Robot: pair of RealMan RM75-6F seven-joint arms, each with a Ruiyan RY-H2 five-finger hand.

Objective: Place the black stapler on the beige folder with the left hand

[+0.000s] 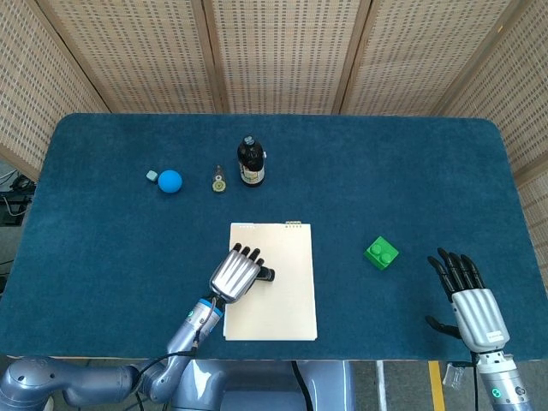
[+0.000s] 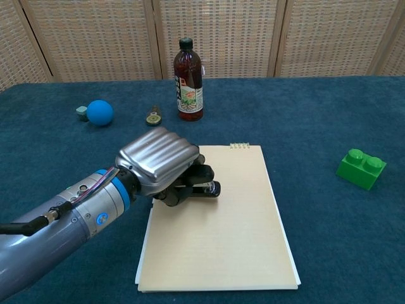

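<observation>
The beige folder (image 1: 282, 295) (image 2: 228, 234) lies flat at the near middle of the blue table. My left hand (image 1: 237, 274) (image 2: 161, 166) hovers over the folder's left half, palm down, and grips the black stapler (image 1: 266, 275) (image 2: 204, 188). Only the stapler's tip shows past the fingers; whether it touches the folder I cannot tell. My right hand (image 1: 467, 300) hovers over the table's near right corner with fingers spread and nothing in it; it shows only in the head view.
A dark bottle (image 1: 250, 161) (image 2: 188, 81) stands behind the folder. Left of it lie a small round object (image 1: 218, 181) (image 2: 152, 117), a blue ball (image 1: 170, 181) (image 2: 99, 112) and a small grey cube (image 1: 151, 175) (image 2: 81, 113). A green brick (image 1: 381, 253) (image 2: 361, 168) sits to the right.
</observation>
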